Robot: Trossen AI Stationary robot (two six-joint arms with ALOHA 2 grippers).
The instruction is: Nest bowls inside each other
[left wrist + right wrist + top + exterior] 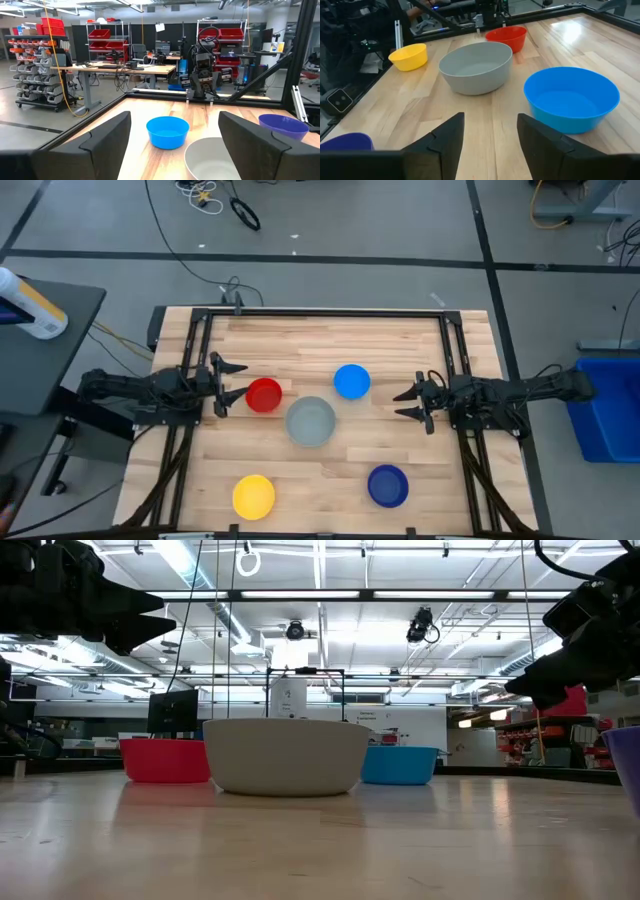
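Waiting at the start, basically: none of the five bowls is nested yet, all sit apart on the table (330,340), open side up. Grey bowl (311,421) is near the centre; red bowl (264,395) just beside it toward the L side, light blue bowl (351,381) near it on the far R; yellow bowl (253,495) and dark blue bowl (388,485) are well apart from those three, along the near edge, L and R respectively. Left gripper (228,383) hovers at the L side just beside the red bowl, jaws spread wide, nothing btwn them; its wrist view shows both fingers clear w/ the grey and light blue bowls ahead. Right gripper (411,402) hovers on the R side near the light blue bowl, jaws parted, also holding nothing; its wrist view shows bare wood btwn the fingers. Low view has both arms up off the table. Step in hand, as I read it: approach for the first pick, no contact yet. Grey looks the biggest, so it's prob the base. Next move likely calls for the L arm to drop onto the red rim, one finger inside & one outside, pinch, lift clear, then centre over grey before release. R could do the same w/ light blue, but the arms need to take turns over grey to avoid a clash.
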